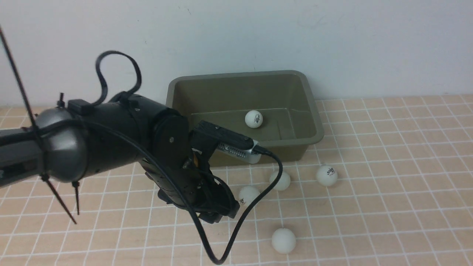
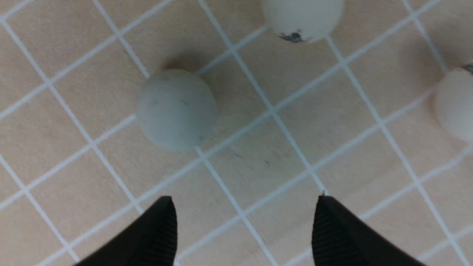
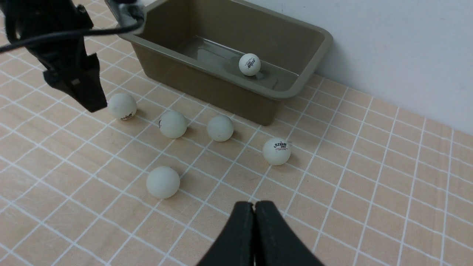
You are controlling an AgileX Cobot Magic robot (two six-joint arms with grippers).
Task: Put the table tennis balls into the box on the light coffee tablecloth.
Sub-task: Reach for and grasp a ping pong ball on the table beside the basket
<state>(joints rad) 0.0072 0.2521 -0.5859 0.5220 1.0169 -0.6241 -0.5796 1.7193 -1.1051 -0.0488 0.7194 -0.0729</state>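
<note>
White ball [image 1: 253, 119] already in olive box [image 1: 236, 75]; five balls [image 3: 172, 124] wait on light coffee tablecloth [image 1: 388, 192] at box's 6 o'clock. Near them, left tool [image 2: 244, 201] spread, empty; right tool [image 3: 254, 207] closed, empty.

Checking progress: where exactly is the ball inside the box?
Front view: the ball sits alone on the floor of the box, roughly central, clear of all four walls.
</note>
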